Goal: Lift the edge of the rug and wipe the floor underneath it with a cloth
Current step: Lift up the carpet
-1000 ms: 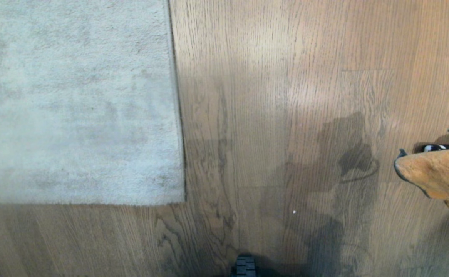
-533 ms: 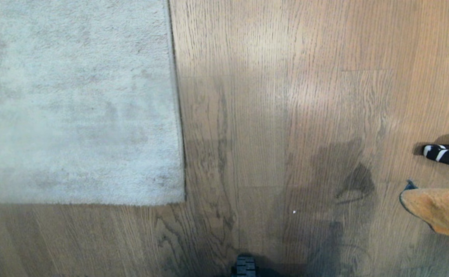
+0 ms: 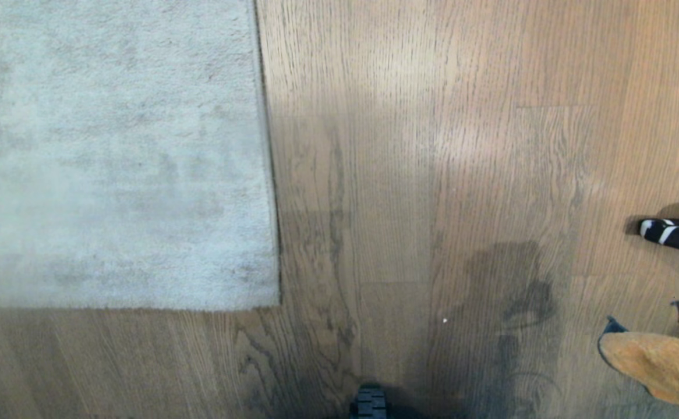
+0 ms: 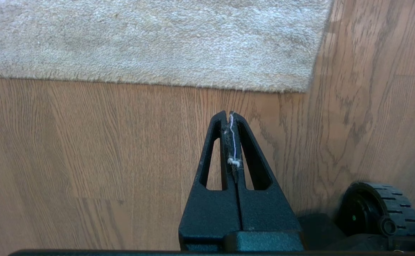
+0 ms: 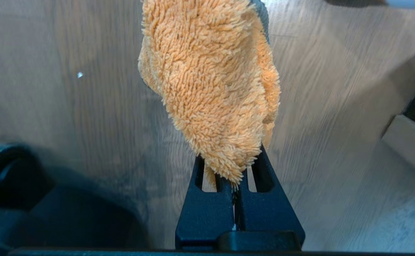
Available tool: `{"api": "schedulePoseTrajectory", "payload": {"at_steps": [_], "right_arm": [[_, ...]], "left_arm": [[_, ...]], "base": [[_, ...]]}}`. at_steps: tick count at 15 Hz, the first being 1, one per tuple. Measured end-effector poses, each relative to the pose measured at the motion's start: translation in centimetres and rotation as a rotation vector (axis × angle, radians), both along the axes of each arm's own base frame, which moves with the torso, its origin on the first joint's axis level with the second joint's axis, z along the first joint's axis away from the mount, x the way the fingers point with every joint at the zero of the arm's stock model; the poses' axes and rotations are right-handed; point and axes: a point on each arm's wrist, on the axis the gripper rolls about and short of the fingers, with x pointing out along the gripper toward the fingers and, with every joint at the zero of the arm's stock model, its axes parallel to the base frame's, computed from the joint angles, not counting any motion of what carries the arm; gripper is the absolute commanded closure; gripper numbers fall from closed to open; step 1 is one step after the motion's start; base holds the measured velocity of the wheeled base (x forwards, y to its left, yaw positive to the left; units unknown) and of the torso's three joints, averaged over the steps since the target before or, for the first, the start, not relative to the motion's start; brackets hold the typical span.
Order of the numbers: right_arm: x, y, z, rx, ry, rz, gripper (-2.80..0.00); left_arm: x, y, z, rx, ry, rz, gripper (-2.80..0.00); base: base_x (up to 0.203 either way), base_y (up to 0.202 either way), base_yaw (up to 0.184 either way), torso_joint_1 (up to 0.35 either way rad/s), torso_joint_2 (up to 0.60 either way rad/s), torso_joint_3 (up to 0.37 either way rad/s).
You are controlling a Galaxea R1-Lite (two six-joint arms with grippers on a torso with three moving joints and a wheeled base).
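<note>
Fingers [image 5: 225,199] of the right gripper [image 5: 234,177] clamp the cloth [image 5: 211,81]; left gripper [image 4: 230,117] pinched together, rug edge [image 4: 193,85] just beyond its tips.

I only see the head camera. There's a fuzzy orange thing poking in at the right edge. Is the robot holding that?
Observer: Yes. The right wrist view shows the right gripper shut on that fuzzy orange-yellow microfibre cloth.
Operator: Where's the other hand? I can't see it!
Observer: The left gripper is shut over the brown wood-plank floor. It points at the pale grey short-pile rug edge without touching it, and only a white lint thread is caught between its fingers.
</note>
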Motion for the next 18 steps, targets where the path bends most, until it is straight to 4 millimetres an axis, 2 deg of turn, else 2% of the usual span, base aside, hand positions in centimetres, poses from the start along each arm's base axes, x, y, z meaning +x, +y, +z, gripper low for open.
{"api": "schedulePoseTrajectory", "payload": {"at_steps": [7,18], "right_arm": [[-1.5,0.1,-1.6,0.003,-0.012,0.054,0.0],[-2.1,0.1,-1.9,0.034,-0.091,0.056,0.0]], "left_arm": [[0.0,0.0,0.0,0.0,0.0,0.001,0.0],[0.0,0.0,0.0,0.0,0.0,0.0,0.0]], "base": [[0.0,0.0,0.0,0.0,0.0,0.0],[0.0,0.0,0.0,0.0,0.0,0.0]]}}
